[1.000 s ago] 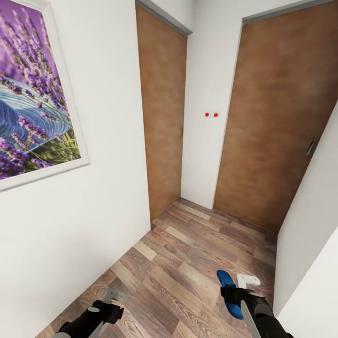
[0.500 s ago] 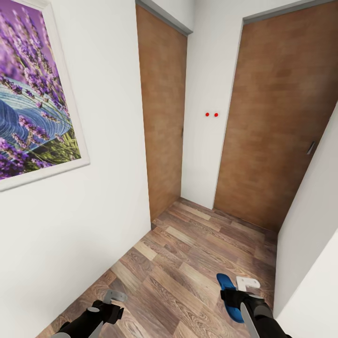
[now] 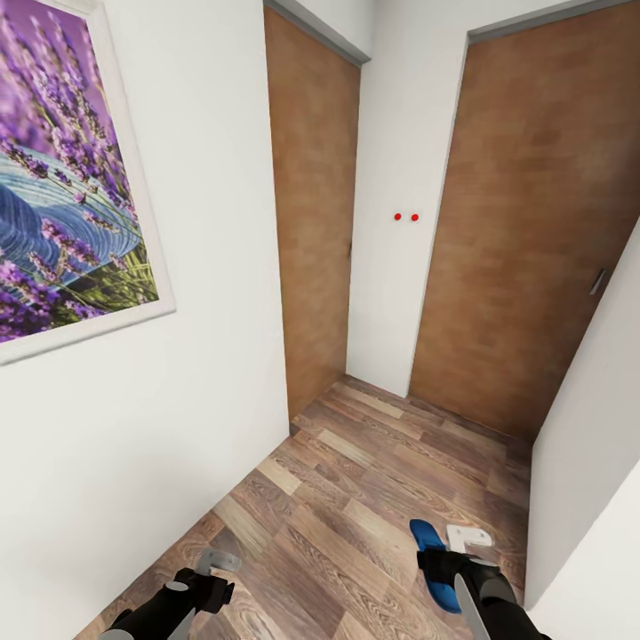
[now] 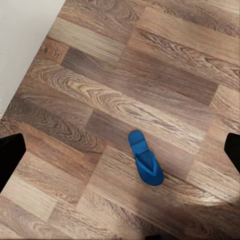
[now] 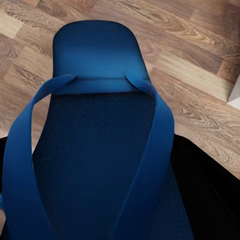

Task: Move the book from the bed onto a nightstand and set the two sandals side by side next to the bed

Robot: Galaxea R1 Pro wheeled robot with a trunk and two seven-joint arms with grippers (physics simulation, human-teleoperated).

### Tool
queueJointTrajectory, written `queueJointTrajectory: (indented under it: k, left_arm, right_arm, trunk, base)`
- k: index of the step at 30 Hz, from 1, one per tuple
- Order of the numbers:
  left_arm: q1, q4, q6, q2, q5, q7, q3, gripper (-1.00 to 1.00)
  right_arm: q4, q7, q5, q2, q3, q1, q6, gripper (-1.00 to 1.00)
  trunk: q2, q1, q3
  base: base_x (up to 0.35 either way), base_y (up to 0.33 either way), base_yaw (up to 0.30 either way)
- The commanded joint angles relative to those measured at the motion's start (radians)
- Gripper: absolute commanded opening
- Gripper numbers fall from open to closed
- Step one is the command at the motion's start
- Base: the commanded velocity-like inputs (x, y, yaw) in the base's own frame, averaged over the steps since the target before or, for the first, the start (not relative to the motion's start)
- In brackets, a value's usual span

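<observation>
Right gripper [image 3: 442, 562] clamped on a smooth blue sandal [image 3: 435, 551], second sandal [image 4: 145, 158] flat on grainy wood-plank floor [image 3: 356, 516], left gripper [image 3: 213, 569] spread apart, no legible writing.

We see a matt wood-plank floor [image 3: 356, 498] with bold grain, two flat brown wood-look doors [image 3: 533, 240], smooth white painted walls [image 3: 204, 293], and a blue sandal [image 5: 100, 140] whose footbed looks finely textured, rubbery.

Framed picture [image 3: 67, 178] hanging on wall at 9 o'clock; two doors [image 3: 316, 204] standing at 12 and 1 o'clock (corner between); sandal [image 3: 436, 560] sitting in right gripper [image 3: 444, 562] at 5 o'clock.
</observation>
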Motion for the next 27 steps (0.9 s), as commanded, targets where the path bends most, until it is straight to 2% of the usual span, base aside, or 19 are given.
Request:
queueJointTrajectory:
  k: [1, 14, 27]
  left_arm:
    - [-0.001, -0.002, 0.006, 0.000, 0.000, -0.001, -0.005, 1.00]
    - [-0.001, -0.002, 0.006, -0.001, 0.000, -0.001, -0.005, 1.00]
    - [0.000, -0.002, 0.006, -0.001, 0.000, -0.001, -0.005, 1.00]
  right_arm:
    - [0.000, -0.007, -0.009, 0.001, 0.000, -0.001, 0.004, -1.00]
    - [0.005, -0.007, -0.009, 0.000, 0.013, -0.001, 0.004, -1.00]
    - [0.006, -0.007, -0.009, 0.000, 0.013, -0.001, 0.002, -1.00]
  trunk:
    - [-0.002, 0.001, -0.003]
    - [-0.002, 0.001, -0.011]
    - [-0.002, 0.001, -0.013]
  base:
    - [0.002, 0.003, 0.171]
    - [0.001, 0.001, 0.217]
    - [0.034, 0.000, 0.027]
